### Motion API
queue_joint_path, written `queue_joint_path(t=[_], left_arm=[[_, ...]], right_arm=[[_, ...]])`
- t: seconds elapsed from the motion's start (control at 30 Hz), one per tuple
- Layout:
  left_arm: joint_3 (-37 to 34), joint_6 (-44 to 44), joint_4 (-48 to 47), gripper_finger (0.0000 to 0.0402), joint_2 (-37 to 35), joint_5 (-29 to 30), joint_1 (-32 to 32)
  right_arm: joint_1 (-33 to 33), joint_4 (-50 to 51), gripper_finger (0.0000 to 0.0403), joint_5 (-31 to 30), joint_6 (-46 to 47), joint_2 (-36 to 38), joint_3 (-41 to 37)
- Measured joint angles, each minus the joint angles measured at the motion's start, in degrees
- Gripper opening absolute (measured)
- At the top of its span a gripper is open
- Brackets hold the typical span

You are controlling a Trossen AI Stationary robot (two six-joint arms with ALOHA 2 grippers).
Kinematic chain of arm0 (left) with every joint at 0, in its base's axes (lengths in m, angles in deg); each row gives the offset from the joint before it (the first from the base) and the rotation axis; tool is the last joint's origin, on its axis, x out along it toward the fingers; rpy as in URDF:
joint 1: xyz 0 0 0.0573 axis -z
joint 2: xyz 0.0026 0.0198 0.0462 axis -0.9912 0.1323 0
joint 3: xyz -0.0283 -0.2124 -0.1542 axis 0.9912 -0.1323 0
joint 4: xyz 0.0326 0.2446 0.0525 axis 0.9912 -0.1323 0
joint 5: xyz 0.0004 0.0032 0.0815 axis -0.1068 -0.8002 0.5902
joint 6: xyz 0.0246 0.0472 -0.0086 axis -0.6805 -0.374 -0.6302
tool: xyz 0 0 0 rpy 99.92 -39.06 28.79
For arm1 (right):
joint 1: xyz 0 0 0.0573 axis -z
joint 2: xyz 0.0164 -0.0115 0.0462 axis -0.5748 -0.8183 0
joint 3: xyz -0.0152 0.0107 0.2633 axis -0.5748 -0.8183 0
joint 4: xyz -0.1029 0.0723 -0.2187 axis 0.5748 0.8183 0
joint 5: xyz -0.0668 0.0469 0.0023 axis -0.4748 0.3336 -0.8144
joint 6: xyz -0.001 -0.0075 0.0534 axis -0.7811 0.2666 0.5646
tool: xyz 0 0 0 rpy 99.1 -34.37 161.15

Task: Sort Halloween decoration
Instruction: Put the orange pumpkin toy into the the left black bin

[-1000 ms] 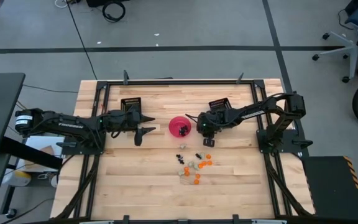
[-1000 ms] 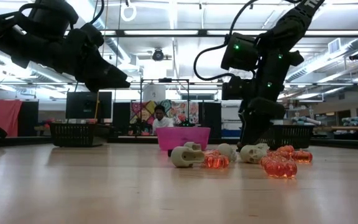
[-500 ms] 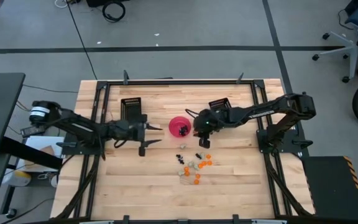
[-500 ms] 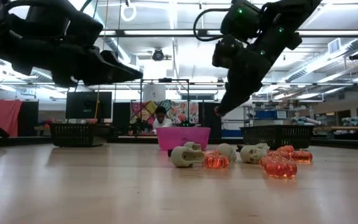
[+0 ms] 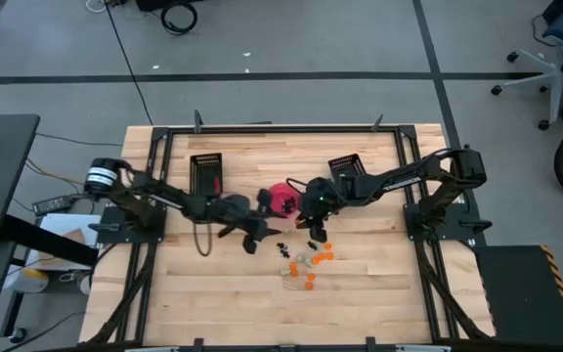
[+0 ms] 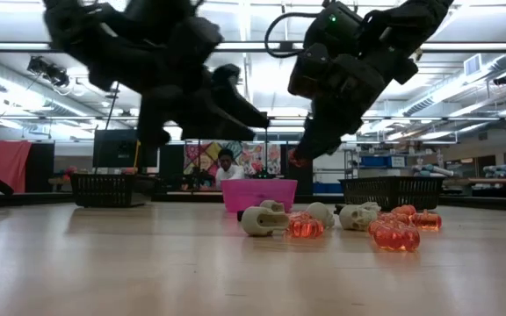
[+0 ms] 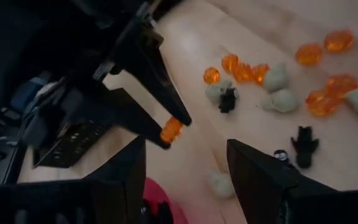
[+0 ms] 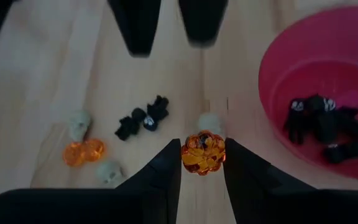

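Observation:
The Halloween decoration lies as a small heap of orange, black and whitish-grey trinkets (image 5: 303, 262) on the wooden table, near its middle. One orange pumpkin trinket (image 8: 202, 153) is up in the air, and my right gripper (image 5: 318, 233) is shut on it, just right of the pink bowl (image 5: 283, 198). My left gripper (image 5: 259, 235) hangs open to the left of the heap, above the table. It points toward my right gripper and touches nothing. In the bowl lie several black trinkets (image 8: 325, 121). My right gripper pinches the orange pumpkin trinket by its two sides (image 8: 191, 155) between its two fingertips (image 7: 180, 119). The fingers slant downward from the table's right side. The trinket is lifted clear of the table, above the heap's far edge.
Two black rectangular trays (image 5: 206, 174) (image 5: 346, 164) stand at the table's far side, left and right of the bowl. A black frame (image 5: 281, 128) runs around the table. A person (image 6: 227, 167) sits in the room beyond.
My left gripper has swung from beside the left tray toward the table's middle, rolling as it went, and stays open. My right gripper has risen from the table with the orange trinket, tipped to a flatter slant, and moved slightly toward the table's left.

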Motion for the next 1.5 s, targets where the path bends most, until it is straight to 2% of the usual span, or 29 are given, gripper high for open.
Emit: queue_joint_path(t=[0.3, 0.63, 1.07, 1.17, 1.5], left_arm=[[7.29, -11.87, -3.51, 0.0194, 7.45, -0.07, 0.0], [7.57, -22.21, -1.15, 0.0194, 8.34, -0.04, -0.22], [7.67, -25.28, 5.02, 0.0192, 12.89, -1.66, -0.57], [7.61, -25.3, 4.88, 0.018, 13.12, -1.63, -0.59], [7.61, -25.28, 6.92, 0.0099, 13.33, -1.53, -0.61]], right_arm=[[0.02, -0.51, 0.011, 2.85, -0.37, 0.09, -0.02], [0.09, -1.86, 0.011, 4.28, 0.43, 0.09, -0.02], [0.09, -2.71, 0.011, 4.36, 0.9, 0.12, -0.02], [0.1, -2.48, 0.011, 4.36, 0.94, 0.12, -0.02], [0.11, -2.7, 0.011, 5.39, 0.94, 0.13, -0.02]])
